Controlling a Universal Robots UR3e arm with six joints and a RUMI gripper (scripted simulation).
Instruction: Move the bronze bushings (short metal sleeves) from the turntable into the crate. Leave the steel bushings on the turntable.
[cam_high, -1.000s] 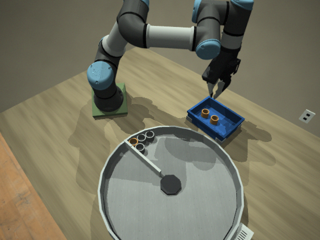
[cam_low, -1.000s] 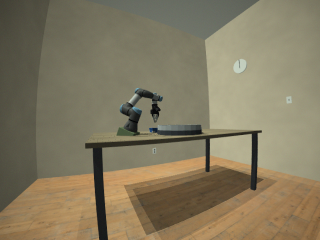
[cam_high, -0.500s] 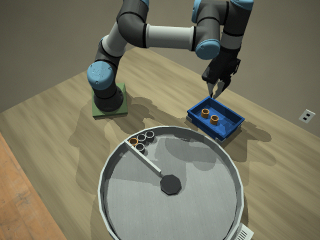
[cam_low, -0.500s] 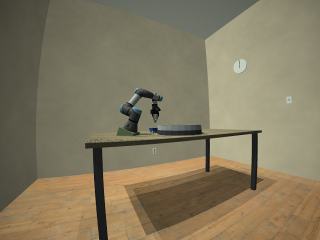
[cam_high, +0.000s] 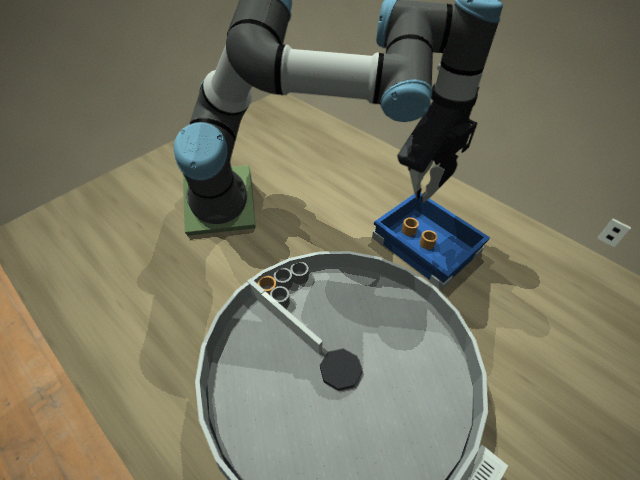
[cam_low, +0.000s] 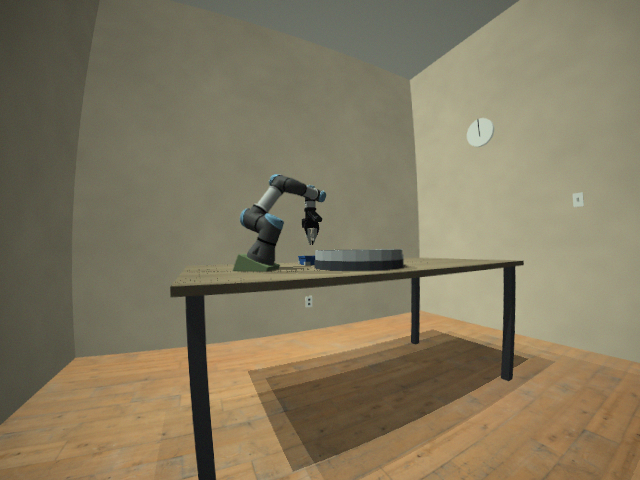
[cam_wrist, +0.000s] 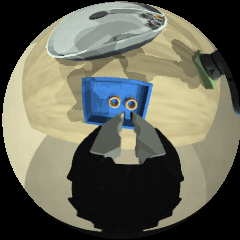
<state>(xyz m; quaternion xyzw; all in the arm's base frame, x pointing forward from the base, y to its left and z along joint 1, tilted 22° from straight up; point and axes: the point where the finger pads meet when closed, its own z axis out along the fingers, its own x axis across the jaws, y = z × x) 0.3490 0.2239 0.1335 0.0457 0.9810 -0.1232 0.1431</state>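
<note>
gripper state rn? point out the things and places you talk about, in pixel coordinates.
Gripper (cam_high: 421, 198) (cam_low: 312, 243) (cam_wrist: 127, 112): closed, nothing held, above the blue crate (cam_high: 408, 254) (cam_low: 303, 257) (cam_wrist: 93, 81).
</note>
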